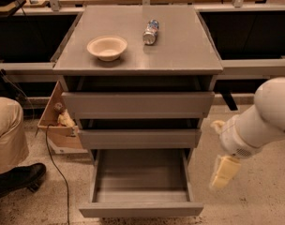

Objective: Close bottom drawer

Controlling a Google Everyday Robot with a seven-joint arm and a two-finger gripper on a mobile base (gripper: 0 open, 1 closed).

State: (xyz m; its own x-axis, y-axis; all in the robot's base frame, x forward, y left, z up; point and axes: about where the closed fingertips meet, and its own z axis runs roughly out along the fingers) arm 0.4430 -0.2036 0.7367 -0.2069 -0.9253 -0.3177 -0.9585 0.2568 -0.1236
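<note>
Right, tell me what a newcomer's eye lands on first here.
The bottom drawer, pulled far out at the foot of the grey cabinet, grabs attention first. Then the white arm at the right, its gripper hanging beside that drawer, apart from it. On top sit a pale bowl and a can on its side.
</note>
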